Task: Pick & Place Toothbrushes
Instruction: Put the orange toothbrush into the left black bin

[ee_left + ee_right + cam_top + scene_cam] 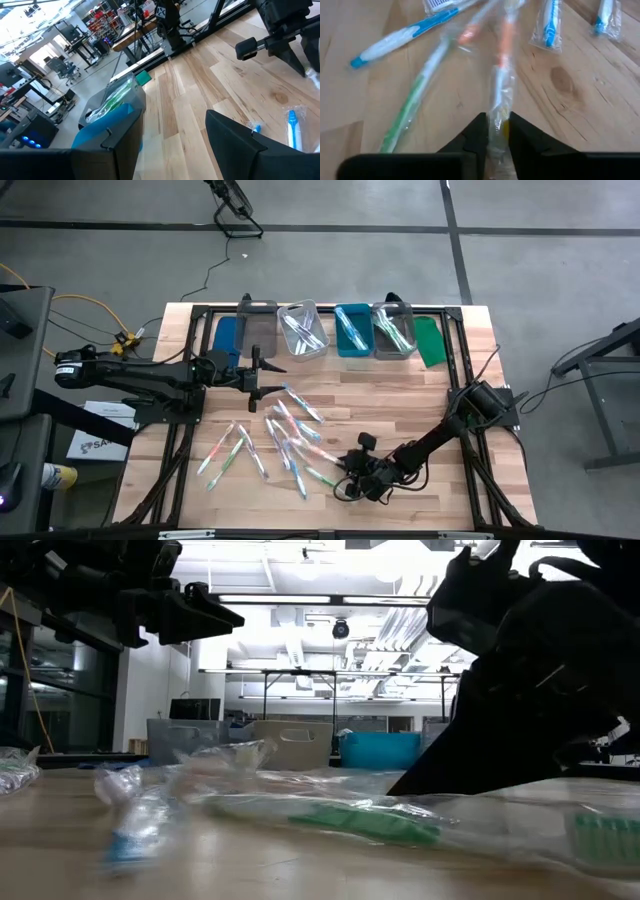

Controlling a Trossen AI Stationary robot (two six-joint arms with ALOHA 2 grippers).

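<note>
Several wrapped toothbrushes point(285, 430) lie scattered flat on the wooden table's middle. In the low view, a green one point(370, 825) lies close to the camera. My right gripper point(347, 480) is low at the pile's near right edge and is shut on a clear-wrapped toothbrush with an orange accent point(501, 75). My left gripper point(270, 375) hovers open above the table, between the bins and the pile's far side, touching nothing. Its own wrist view shows its fingers spread wide point(175, 155). My right gripper pinches the wrapped toothbrush between its two fingers at the wrapper's near end point(498, 125). The fingers lie along the toothbrush, coming from the table's right side and slanting down. The rest of the toothbrush stretches away over the table among the others; I cannot tell whether it is lifted.
A row of bins stands along the far edge: grey point(258, 330), clear point(303, 330), teal point(352, 330) and another clear one point(393, 330), some holding toothbrushes. A blue lid point(228, 335) and a green lid point(430, 340) flank them. Bare wood lies at the table's right side.
</note>
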